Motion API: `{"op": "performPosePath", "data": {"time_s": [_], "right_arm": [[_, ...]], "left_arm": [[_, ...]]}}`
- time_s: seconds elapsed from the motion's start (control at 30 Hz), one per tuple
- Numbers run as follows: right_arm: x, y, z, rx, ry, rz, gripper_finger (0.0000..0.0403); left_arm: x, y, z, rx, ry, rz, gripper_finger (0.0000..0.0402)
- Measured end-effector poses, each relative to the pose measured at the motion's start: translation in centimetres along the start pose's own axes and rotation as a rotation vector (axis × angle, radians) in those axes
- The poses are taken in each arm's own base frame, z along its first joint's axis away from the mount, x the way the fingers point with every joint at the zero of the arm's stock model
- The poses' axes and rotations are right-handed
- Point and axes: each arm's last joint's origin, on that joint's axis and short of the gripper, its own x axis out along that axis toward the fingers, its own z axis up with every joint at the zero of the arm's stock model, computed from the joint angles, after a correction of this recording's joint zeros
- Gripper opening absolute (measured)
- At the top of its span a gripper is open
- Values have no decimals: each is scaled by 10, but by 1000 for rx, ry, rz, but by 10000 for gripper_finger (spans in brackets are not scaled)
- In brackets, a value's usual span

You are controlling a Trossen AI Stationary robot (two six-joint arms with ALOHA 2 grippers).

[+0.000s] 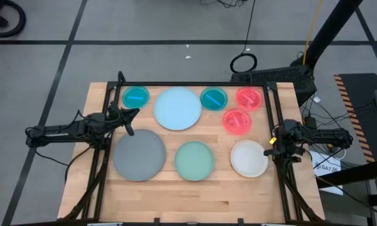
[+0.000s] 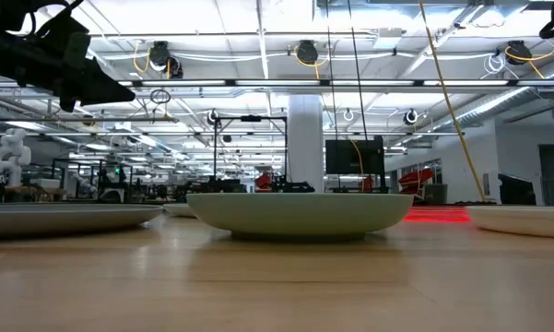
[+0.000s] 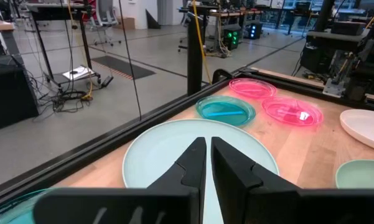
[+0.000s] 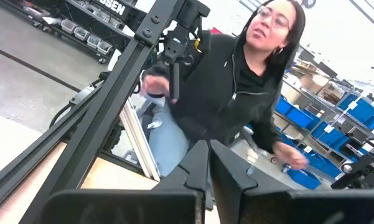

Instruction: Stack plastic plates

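While plates [image 1: 177, 108] lie unstacked, both end effectors hover shut, empty.

Eight plates [image 1: 177, 108]: two large, two medium, four small.

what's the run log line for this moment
stage: not started | plates: eight flat, none stacked | left hand: shut, empty, by grey plate | right hand: shut, empty, by white plate
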Motion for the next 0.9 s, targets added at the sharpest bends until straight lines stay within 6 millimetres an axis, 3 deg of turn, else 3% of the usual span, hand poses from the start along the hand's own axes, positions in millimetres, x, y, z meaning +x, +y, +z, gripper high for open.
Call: {"op": "performPosePath", "data": {"time_s": [0.17,0.37,0.5,0.57,0.63,0.7,0.8,0.9], "right_arm": [[0,-1,0,-7,4,-9,11],[0,-2,1,-152,17,-28,11],[0,-2,2,-59,13,-26,11],[0,-3,3,27,13,-35,11],[0,-9,4,158,49,-159,11],[-2,-19,5,276,79,-409,11],[-10,-34,4,419,69,-859,11],[-18,-40,-3,545,56,-1131,11]], "left_arm": [[0,0,0,0,0,0,30],[0,0,0,0,-1,0,30],[0,0,1,-16,-9,-2,30],[0,-3,3,-198,-13,-77,30],[0,-7,8,-309,-37,-176,30],[2,-11,14,-338,-83,-228,30],[6,-20,19,-315,-113,-298,30],[13,-30,21,-282,-134,-327,30]]}}
